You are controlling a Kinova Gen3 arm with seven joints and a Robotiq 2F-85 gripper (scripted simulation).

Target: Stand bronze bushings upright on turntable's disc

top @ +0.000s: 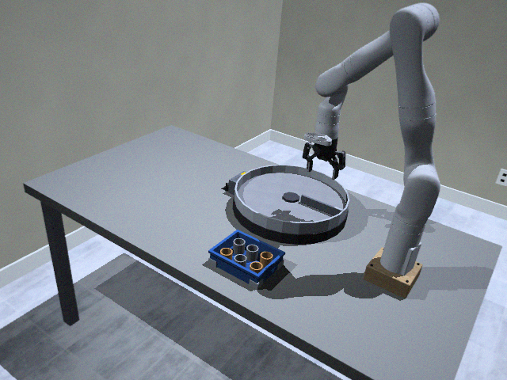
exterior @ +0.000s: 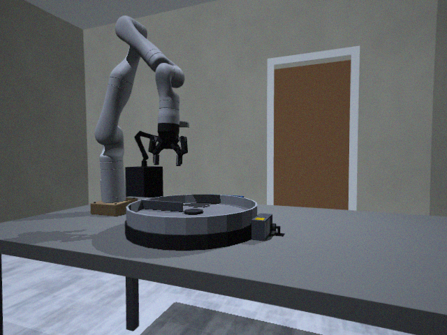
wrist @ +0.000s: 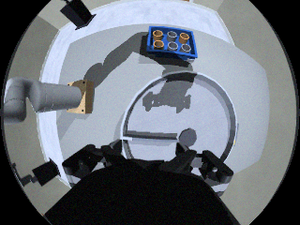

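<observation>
So at that point my black two-finger gripper (top: 323,166) was hanging in the air above the big round grey turntable (top: 261,216), pointing straight down, fingers spread as wide as they go and nothing between them. In the top view it sat over the rim at roughly 1 o'clock from the small dark round hub (top: 291,197) in the middle of the flat grey disc (top: 261,191). Clearly up off the disc, not touching anything, and the side view showed open air between my fingertips and the rim.

A raised grey bar (top: 320,204) ran from just beside the hub out toward the rim at about 4 o'clock. A small dark box with a yellow label (exterior: 261,225) was stuck to the turntable's outer wall.

The small blue plastic crate (top: 219,258) was on the grey table (top: 123,176) near the front edge, around 7 o'clock from the hub and apart from the turntable. Everything was in it, standing upright with open ends up: three bronze bushings, one at the crate's left end (top: 226,252), one at the right end (top: 266,256) and one at the front right (top: 256,266). The three steel bushings (top: 238,245) sat bunched between them.

My wrist camera looked down on all that too, with the crate (wrist: 172,41) at 12 o'clock from the turntable (wrist: 232,112) and my fingers poking in along the bottom. My arm stood on a tan wooden base block (top: 375,278) at the table's right end
</observation>
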